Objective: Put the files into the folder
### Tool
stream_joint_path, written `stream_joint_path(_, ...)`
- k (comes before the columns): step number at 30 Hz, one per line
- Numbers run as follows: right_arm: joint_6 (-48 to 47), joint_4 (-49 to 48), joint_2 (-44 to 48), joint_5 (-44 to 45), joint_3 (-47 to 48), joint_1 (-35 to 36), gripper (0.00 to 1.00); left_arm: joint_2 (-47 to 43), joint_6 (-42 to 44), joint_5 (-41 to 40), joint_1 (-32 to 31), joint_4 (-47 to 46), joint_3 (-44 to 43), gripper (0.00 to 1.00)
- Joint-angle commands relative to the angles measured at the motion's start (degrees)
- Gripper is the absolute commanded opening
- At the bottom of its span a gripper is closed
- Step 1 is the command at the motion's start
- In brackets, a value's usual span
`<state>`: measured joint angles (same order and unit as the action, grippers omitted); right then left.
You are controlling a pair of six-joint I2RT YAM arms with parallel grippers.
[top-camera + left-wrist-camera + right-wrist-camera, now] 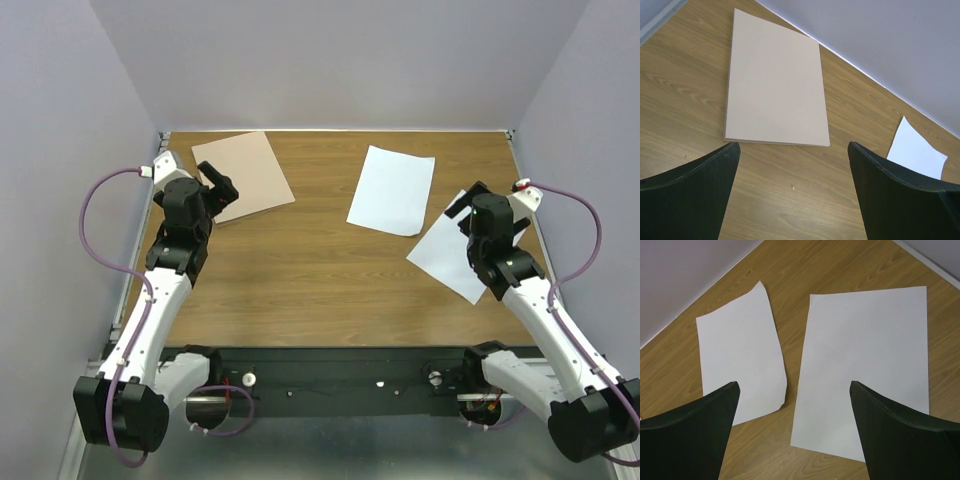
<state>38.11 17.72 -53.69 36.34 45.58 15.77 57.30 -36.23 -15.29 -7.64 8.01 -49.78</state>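
The left gripper (pixel 793 146) stood open, empty, above the folder, the right gripper (pixel 793 386) likewise above the files (pixel 867 365).

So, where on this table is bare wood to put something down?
The widest bare wood is the middle of the table, between the folder at far left and the far sheet; the near strip is bare. The right side is crowded: the near sheet lies close beside the far sheet, a narrow gap between.

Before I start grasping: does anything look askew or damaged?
The middle sheet is warped: its edge beside the right sheet bows and a far corner curls up. Sheets and folder all lie at different angles. No tears visible.
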Motion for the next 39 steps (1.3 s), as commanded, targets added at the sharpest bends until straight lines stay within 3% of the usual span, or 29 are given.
stream_joint_path(1,2.1,-1.5,0.0,-0.4,0.1,0.1,1.0,1.0,0.5,-6.6,0.2,0.9,-2.1,0.98)
stream_joint_path(5,2.1,-2.6,-1.8,-0.3,-0.2,0.1,1.0,7.8,1.3,-7.4,3.9,0.6,-5.8,0.98)
stream_joint_path(10,-2.1,-5.8,-6.2,-6.0,0.9,0.1,1.0,21.3,4.8,1.0,13.2,-2.0,-13.2,0.98)
stream_joint_path(20,-5.8,-10.2,-14.8,-9.6,2.9,0.1,1.0,63.4,10.4,1.8,16.3,14.7,-55.5,0.98)
stream_joint_path(26,-7.6,-10.5,-17.5,-7.8,3.0,0.1,1.0,78.2,13.0,9.7,16.4,18.2,-70.0,0.98)
stream_joint_path(29,-8.0,-10.6,-17.9,-7.1,3.0,0.1,1.0,82.0,13.3,12.1,16.5,19.1,-72.7,0.98)
stream_joint_path(34,-8.5,-10.6,-17.9,-5.1,2.8,0.1,1.0,83.2,12.6,16.9,16.4,17.0,-69.7,0.98)
stream_joint_path(39,-8.5,-10.7,-17.5,-5.1,2.7,0.1,1.0,82.8,12.1,17.8,16.3,17.0,-68.0,0.84)
